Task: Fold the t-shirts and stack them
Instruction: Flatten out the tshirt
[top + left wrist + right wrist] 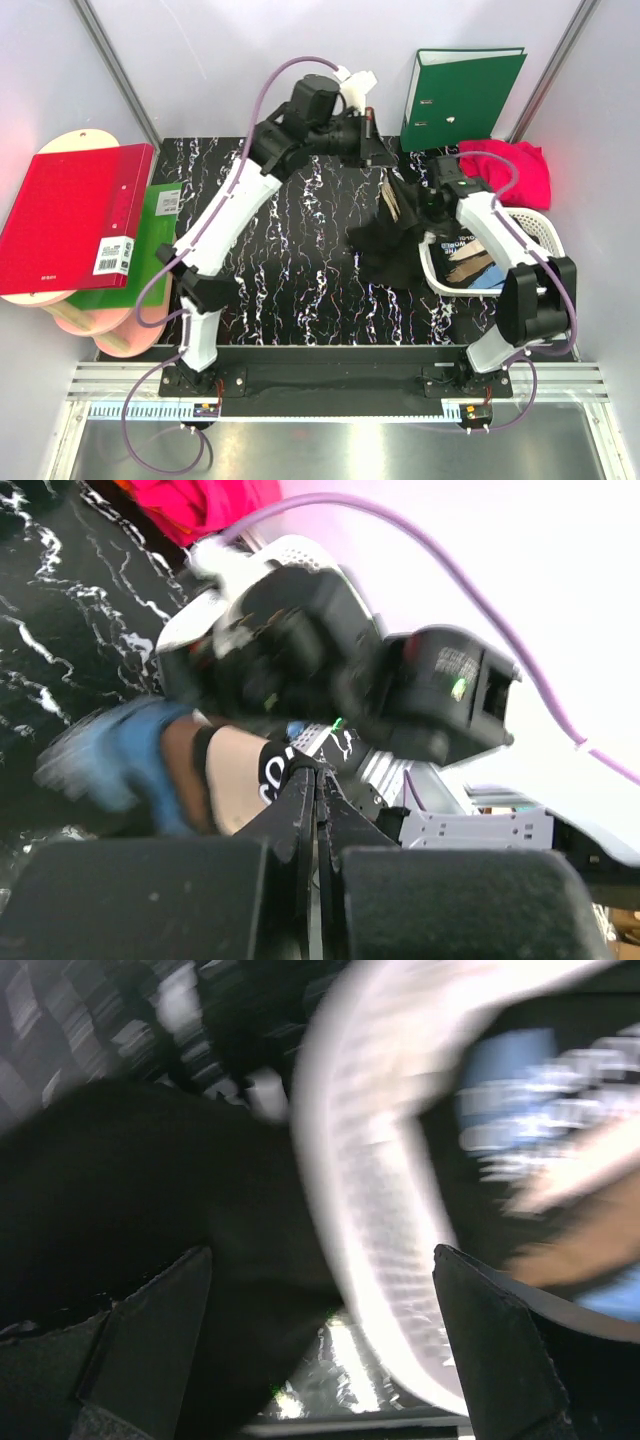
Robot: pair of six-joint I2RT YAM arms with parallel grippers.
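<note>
A black t-shirt (388, 250) hangs from my left gripper beside the white basket (535, 228), its tan print (392, 203) showing at the top. Another printed t-shirt (472, 266) lies inside the basket. A crimson-pink t-shirt (512, 170) sits at the back right. My right gripper (422, 205) hovers open over the basket's left rim; in the right wrist view its gripper (320, 1330) straddles black t-shirt cloth (150, 1180) and the basket rim (370, 1210). My left gripper (378, 145) is at the far centre, and the left wrist view shows that gripper (318, 790) shut on the black t-shirt.
A green binder (460, 92) stands upright at the back. At the left edge a red binder (75, 215) lies over another green binder (155, 235) and round wooden boards (95, 325). The black marbled table (290, 290) spreads between the arms.
</note>
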